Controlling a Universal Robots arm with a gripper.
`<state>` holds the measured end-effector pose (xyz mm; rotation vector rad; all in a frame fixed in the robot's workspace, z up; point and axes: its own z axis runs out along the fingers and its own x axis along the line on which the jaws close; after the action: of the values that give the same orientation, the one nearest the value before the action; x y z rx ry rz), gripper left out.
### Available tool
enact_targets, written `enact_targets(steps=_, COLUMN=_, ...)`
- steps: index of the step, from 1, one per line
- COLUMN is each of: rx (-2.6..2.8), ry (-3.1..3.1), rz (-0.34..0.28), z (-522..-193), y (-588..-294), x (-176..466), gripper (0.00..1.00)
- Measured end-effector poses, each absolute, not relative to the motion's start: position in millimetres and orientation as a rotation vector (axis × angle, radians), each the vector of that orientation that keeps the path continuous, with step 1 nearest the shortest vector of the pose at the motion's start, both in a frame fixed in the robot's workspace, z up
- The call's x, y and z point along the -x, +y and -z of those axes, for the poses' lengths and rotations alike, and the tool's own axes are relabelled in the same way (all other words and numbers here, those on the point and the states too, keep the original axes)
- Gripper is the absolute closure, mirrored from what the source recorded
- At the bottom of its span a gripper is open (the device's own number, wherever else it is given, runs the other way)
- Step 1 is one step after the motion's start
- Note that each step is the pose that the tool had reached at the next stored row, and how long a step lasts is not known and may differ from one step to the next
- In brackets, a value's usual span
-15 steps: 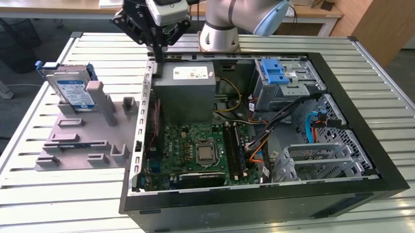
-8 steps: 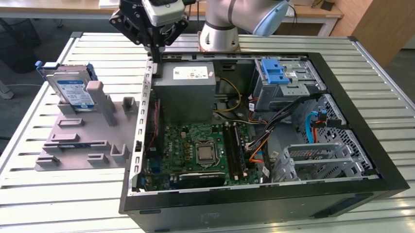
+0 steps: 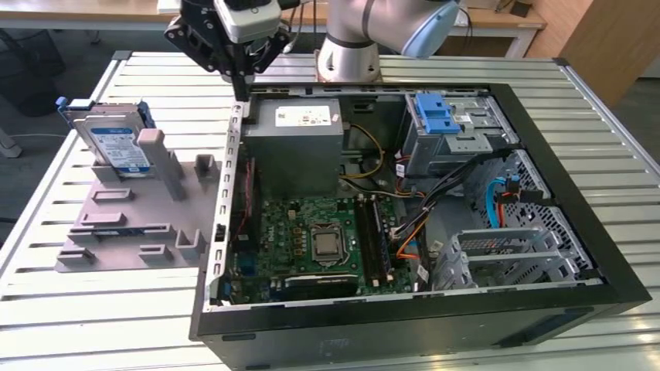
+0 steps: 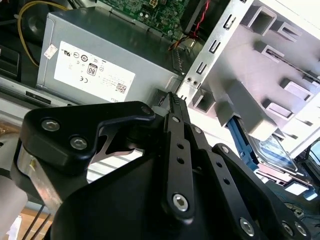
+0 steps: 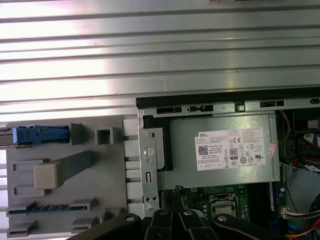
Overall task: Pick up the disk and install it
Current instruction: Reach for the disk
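- The gripper hangs pointing straight down left of centre in the exterior view, its black fingers pressed together.
- The arm stands just right of it.

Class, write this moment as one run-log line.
gripper: shut, empty, over case edge | disk: upright in grey holder, untouched

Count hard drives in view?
1. The disk stands on edge in the grey fixture at the exterior view's left, outside the computer case. Others may sit hidden inside the drive cages.
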<state>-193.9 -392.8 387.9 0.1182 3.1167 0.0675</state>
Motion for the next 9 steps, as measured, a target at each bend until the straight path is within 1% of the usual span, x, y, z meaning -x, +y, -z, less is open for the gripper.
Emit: enact_targets(steps=9, rx=-0.118, ry=3.117, rz=-0.068, z=-387.2, y=-392.5, x=200.3, gripper=0.89)
